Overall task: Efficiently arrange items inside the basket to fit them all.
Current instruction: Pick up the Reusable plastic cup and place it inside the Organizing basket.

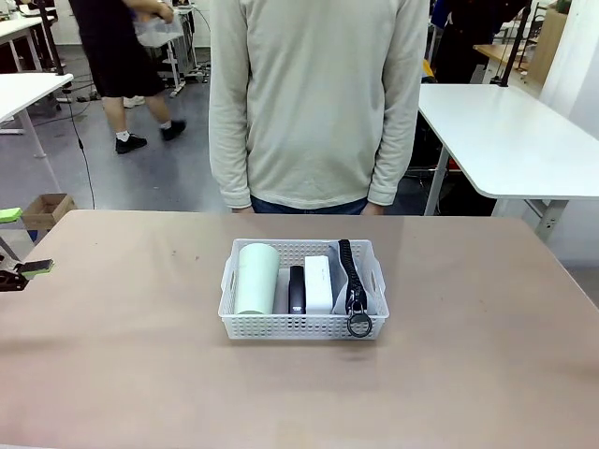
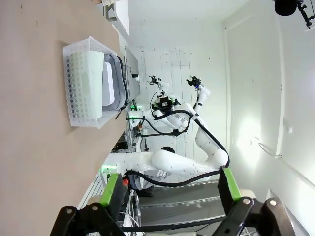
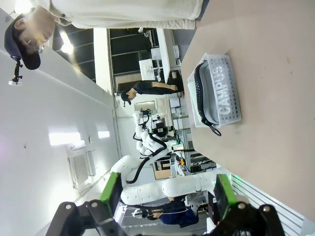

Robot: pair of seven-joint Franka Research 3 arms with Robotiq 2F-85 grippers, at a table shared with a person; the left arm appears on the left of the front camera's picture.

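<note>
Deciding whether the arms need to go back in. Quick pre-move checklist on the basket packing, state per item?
1. All four items in the basket: ok. Pale green cup, black stapler, white box and grey pouch sit side by side inside.
2. Nothing over the rim: not ok. The pouch's ring hangs over the near wall.
3. Left gripper free: ok, open and holding nothing, at the table's left edge.
4. Right gripper free: ok, open and holding nothing.
5. Person's hands clear of the basket: ok, arms hang at the far edge.
6. Items seated flat on the basket floor: cannot tell.
</note>
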